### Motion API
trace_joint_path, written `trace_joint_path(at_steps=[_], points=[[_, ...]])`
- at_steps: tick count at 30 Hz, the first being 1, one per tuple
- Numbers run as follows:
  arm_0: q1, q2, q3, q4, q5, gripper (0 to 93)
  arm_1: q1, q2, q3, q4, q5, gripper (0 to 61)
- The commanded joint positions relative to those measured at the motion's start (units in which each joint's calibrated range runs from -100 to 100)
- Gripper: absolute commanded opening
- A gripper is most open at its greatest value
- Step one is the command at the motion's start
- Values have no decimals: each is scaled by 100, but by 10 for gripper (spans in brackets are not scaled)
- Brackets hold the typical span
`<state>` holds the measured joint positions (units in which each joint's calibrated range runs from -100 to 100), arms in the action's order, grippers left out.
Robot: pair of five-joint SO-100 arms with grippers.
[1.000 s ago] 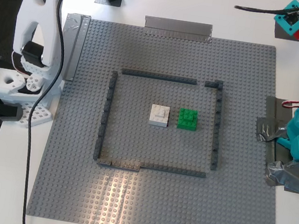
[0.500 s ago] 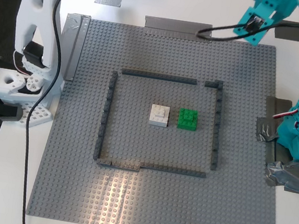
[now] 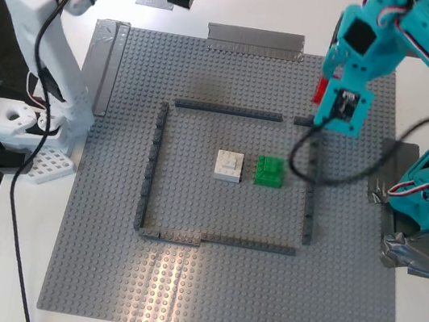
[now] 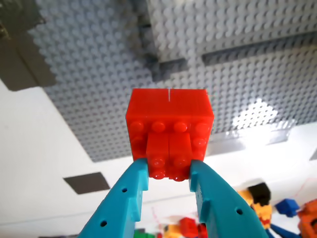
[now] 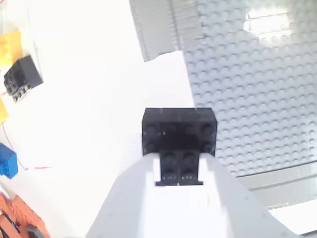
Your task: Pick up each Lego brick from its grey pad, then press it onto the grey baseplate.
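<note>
Over grey baseplate (image 3: 218, 292), my first end effector (image 4: 169, 173) has carried red brick (image 4: 169, 129).

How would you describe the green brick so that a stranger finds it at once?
Start from the big grey baseplate and its dark rectangular outline. Inside sit two bricks side by side: the green brick lies toward the exterior view's right, next to the white brick.

The red brick (image 4: 169, 130) and black brick (image 5: 179, 130) are smooth, slightly glossy moulded plastic, held in the matt plastic jaws of my first gripper (image 4: 169, 191), teal, and my second gripper (image 5: 179, 186), white. The grey baseplate (image 3: 176, 302) is studded plastic with a bright sheen patch, and the 2 tape strips (image 3: 256, 40) look crinkled and dull silver.
</note>
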<state>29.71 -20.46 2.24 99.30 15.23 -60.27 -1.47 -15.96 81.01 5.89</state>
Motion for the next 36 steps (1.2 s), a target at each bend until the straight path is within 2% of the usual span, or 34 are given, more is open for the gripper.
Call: trace_joint_path(at_steps=[1, 7, 12, 18, 26, 36], points=[[-798, -778, 674, 70, -183, 0, 597, -1347, 742, 100, -244, 2], [-1676, -881, 1180, 70, -500, 0, 1686, -2248, 1808, 458, -923, 2], [-2191, -487, 1306, -175, -749, 0, 2897, -2677, 2666, 873, -1172, 2], [-2205, 114, 1333, -541, -808, 0, 4391, -2978, 3460, 759, -1280, 2], [-2191, 655, 1333, -785, -808, 0, 5697, -3081, 4616, -290, -1202, 2], [-1915, 1059, 1333, -1053, -769, 0, 6147, -2875, 5194, -1779, -1026, 2]])
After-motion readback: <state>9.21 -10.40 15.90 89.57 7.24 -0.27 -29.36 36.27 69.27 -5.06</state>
